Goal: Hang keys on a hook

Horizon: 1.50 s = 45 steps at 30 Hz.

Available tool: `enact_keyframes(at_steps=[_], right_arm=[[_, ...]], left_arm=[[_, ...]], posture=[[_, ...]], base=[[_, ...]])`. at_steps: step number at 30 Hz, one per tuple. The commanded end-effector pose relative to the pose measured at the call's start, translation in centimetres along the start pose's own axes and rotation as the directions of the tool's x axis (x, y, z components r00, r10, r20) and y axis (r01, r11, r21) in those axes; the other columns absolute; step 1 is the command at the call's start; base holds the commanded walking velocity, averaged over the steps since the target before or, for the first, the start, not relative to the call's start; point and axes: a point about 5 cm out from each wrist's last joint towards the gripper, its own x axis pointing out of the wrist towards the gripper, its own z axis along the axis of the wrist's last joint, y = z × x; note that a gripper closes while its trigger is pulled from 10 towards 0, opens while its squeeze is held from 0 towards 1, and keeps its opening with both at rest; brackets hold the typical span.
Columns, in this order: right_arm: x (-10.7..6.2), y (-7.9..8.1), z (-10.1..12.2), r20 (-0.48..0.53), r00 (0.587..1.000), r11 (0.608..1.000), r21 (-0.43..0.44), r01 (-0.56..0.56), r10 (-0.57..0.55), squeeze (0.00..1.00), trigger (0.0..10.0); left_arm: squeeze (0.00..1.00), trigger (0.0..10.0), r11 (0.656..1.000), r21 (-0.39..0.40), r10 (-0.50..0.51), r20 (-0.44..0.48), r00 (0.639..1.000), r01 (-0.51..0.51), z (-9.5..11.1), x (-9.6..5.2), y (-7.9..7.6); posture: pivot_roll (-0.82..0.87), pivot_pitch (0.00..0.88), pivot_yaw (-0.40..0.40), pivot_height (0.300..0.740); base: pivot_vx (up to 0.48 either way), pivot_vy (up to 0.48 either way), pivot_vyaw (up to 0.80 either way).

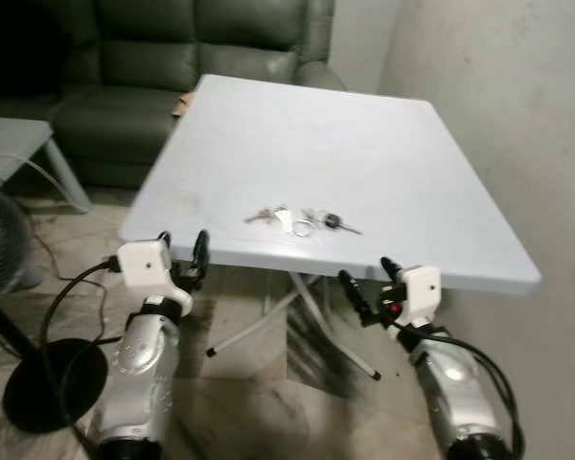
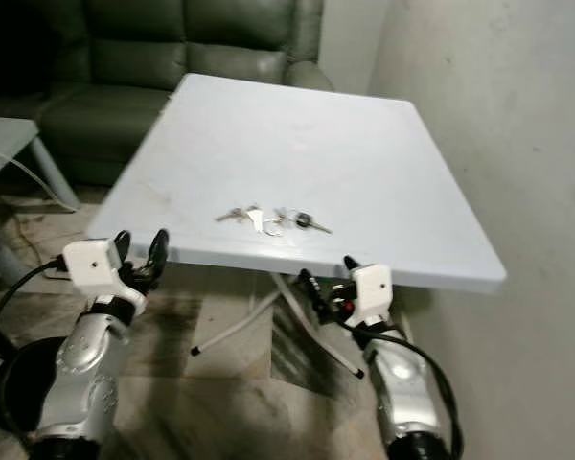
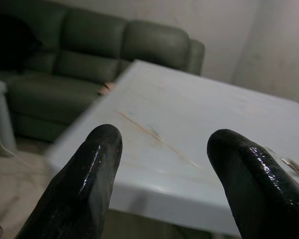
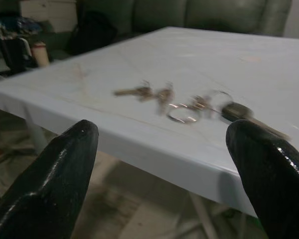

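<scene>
A bunch of keys (image 1: 302,220) with a ring and a black-headed key lies on the white folding table (image 1: 364,144), close to its near edge. In the right wrist view the keys (image 4: 189,102) sit just beyond the table edge, between the two spread black fingers (image 4: 50,179). My right gripper (image 1: 367,278) is open, held above and in front of the table's near edge, right of the keys. My left gripper (image 1: 182,251) is open too, at the table's near left corner.
A dark green sofa (image 1: 172,57) stands behind the table. A plain wall (image 1: 517,115) runs along the right. A fan with a round black base (image 1: 48,383) and cables stands at the left, beside a small grey side table (image 1: 10,139). Table legs (image 1: 307,307) cross beneath.
</scene>
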Motion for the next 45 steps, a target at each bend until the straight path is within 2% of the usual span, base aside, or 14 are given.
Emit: enact_keyframes(at_steps=[1, 9, 16, 25, 45], right_arm=[[-0.59, -1.23, 0.21, -0.003, 0.999, 0.999, -0.020, 0.032, -0.032, 0.00, 10.0], [-0.72, -1.24, 0.20, -0.006, 1.000, 0.999, -0.024, 0.027, -0.027, 0.00, 10.0], [-0.80, -1.35, 0.21, -0.007, 1.000, 0.999, -0.027, 0.030, -0.030, 0.00, 10.0], [-0.79, -1.47, 0.29, -0.006, 0.999, 0.999, -0.030, 0.031, -0.031, 0.00, 10.0], [-0.75, -1.46, 0.35, -0.004, 0.999, 0.999, -0.028, 0.033, -0.034, 0.00, 10.0]], left_arm=[[0.00, 10.0, 1.000, -0.015, -0.025, -0.006, 1.000, 0.025, -0.24, 0.14, -1.02], [0.00, 10.0, 1.000, -0.017, -0.020, -0.008, 1.000, 0.020, -0.25, 0.17, -0.92], [0.00, 10.0, 1.000, -0.010, -0.004, -0.028, 1.000, 0.004, -0.48, 0.13, -0.82], [0.00, 10.0, 0.999, -0.015, -0.029, -0.060, 0.998, 0.029, -0.81, 0.05, -0.99], [0.00, 10.0, 0.998, -0.016, -0.060, -0.051, 0.997, 0.059, -0.58, 0.02, -1.63]], posture=[[-0.04, 0.000, -0.051, 0.740], [-0.04, 0.000, -0.052, 0.740], [-0.04, 0.000, -0.052, 0.740], [-0.04, 0.000, -0.054, 0.740], [-0.04, 0.000, -0.050, 0.740]], base=[[0.000, 0.398, 0.00], [0.000, 0.388, 0.00], [0.000, 0.000, 0.00], [0.000, 0.000, 0.00], [0.412, 0.000, 0.00]])
